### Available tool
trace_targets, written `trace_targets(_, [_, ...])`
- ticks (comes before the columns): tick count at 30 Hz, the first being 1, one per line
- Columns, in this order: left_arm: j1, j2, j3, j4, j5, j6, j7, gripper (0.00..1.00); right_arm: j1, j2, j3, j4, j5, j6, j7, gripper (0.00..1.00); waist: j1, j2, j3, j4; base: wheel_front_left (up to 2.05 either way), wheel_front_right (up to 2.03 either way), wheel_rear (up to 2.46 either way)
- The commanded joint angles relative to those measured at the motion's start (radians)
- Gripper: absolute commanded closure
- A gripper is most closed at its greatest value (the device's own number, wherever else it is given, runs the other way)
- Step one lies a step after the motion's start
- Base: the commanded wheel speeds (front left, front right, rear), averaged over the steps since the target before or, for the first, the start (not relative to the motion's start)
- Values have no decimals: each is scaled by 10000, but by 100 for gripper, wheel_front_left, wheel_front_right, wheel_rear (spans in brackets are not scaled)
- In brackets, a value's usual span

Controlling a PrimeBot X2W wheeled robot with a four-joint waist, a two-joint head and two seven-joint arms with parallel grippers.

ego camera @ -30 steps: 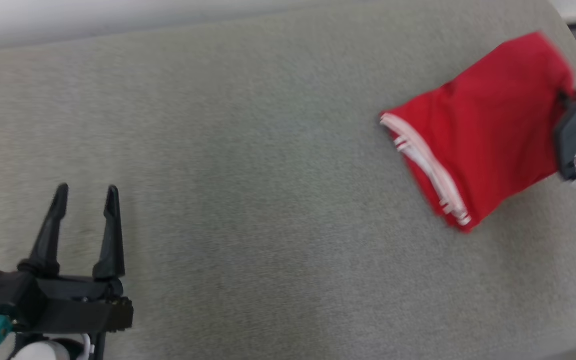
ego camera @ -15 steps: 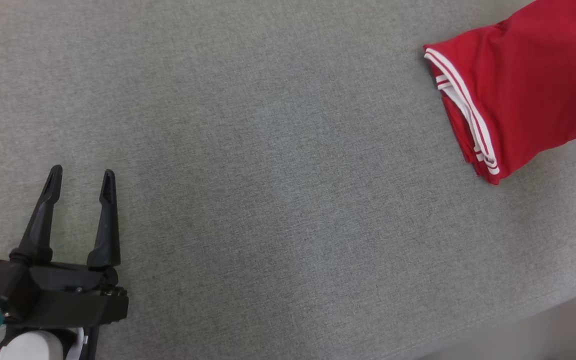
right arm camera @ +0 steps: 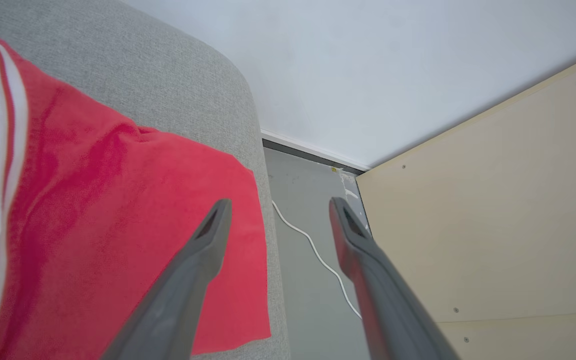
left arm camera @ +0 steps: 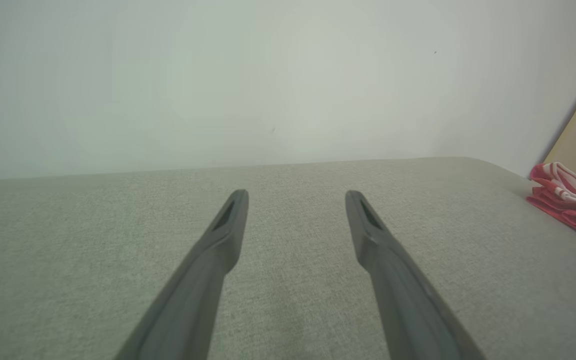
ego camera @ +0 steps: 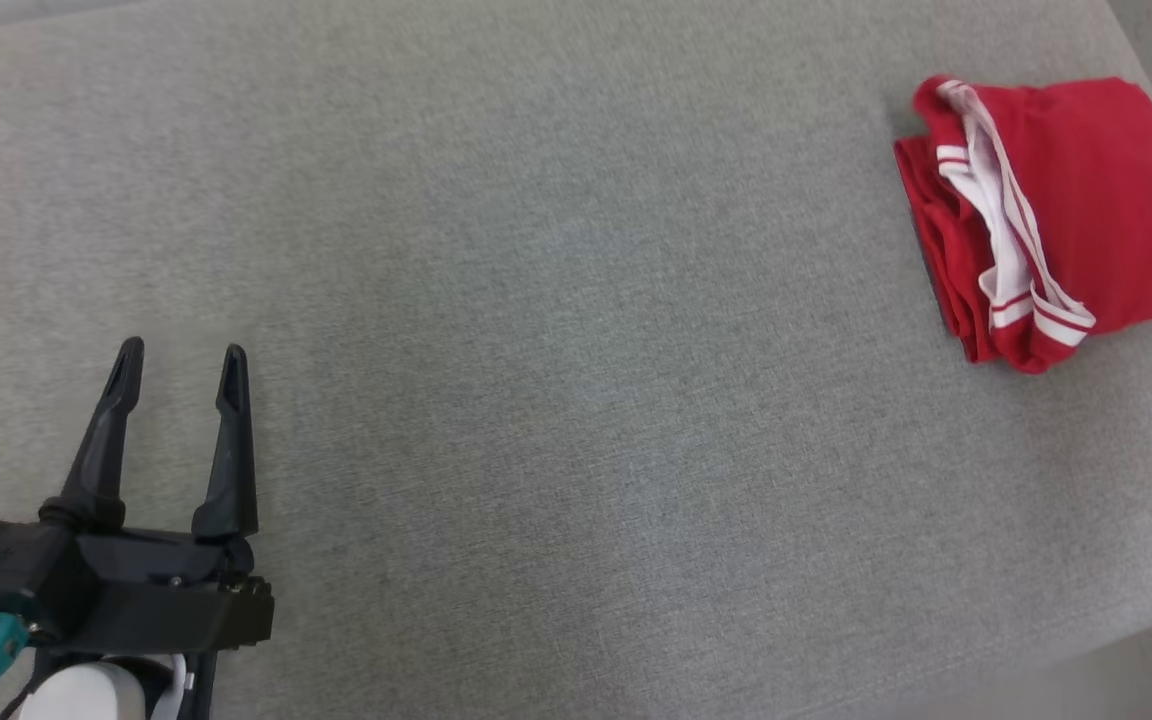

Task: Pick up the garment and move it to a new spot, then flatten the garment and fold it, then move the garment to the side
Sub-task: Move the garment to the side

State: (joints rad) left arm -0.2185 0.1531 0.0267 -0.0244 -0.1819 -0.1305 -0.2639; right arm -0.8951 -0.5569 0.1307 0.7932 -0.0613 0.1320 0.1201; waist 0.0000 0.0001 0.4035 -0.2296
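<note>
Where the grey cushion [ego camera: 576,400] ended on the right, the folded red garment [ego camera: 1086,200] lay free, so the move aside seemed done. The right gripper [right arm camera: 280,201] stood spread and empty over that edge, and the left gripper [ego camera: 182,350] was spread over the cushion's near left. Next, probably, the right one should back away without snagging the cloth.

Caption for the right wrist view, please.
Open right end effector at the edge of the folded red garment, near the grey surface's corner.
</note>
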Motion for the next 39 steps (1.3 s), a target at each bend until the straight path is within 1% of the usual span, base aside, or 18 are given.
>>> trace_targets(1, [67,-13,45,31,-52,37,-3,0,177,56,-43,16,80,-30,-70,0,0,-1,-309,253,0,0,0])
trace_targets(7, [601,-284,255,385,-131,49,-3,0,1098,322,-323,-374,261,-28,-485,0,0,-1,-1349,702,0,0,0])
trace_targets(11, [1096,-414,441,749,-147,64,-1,0,1885,648,-501,-862,606,-28,-1060,0,0,-1,-2177,1033,0,0,0])
trace_targets(13, [1315,-491,541,921,-182,77,-1,0,2360,936,-694,-1225,964,-28,-1446,0,0,-1,-2596,1202,0,0,0])
trace_targets(16, [1728,-586,636,1191,-181,81,-1,0,3188,1581,-850,-1753,1850,-28,-1946,0,0,-1,-3219,1440,0,0,0])
trace_targets(17, [1850,-618,693,1255,-223,86,-1,0,3443,1805,-939,-1958,2305,-28,-2118,0,0,-1,-3412,1509,0,0,0])
trace_targets(20, [2204,-655,733,1516,-149,80,-2,0,4303,2066,-613,-2542,2889,-28,-2525,0,0,-1,-3959,1699,0,0,0])
trace_targets(26, [2612,-696,805,1806,-29,60,-1,0,5737,2549,-380,-3490,3439,-28,-3148,0,0,-1,-4559,2012,0,0,0])
trace_targets(34, [3043,-833,881,2022,66,75,-2,0,6987,3162,-279,-3805,3626,-28,-3309,0,0,-1,-4915,2141,0,0,0])
trace_targets(39, [3124,-901,929,2083,93,88,-2,0,7554,3460,-570,-3822,3485,-28,-3353,0,0,-1,-4947,2151,0,0,0])
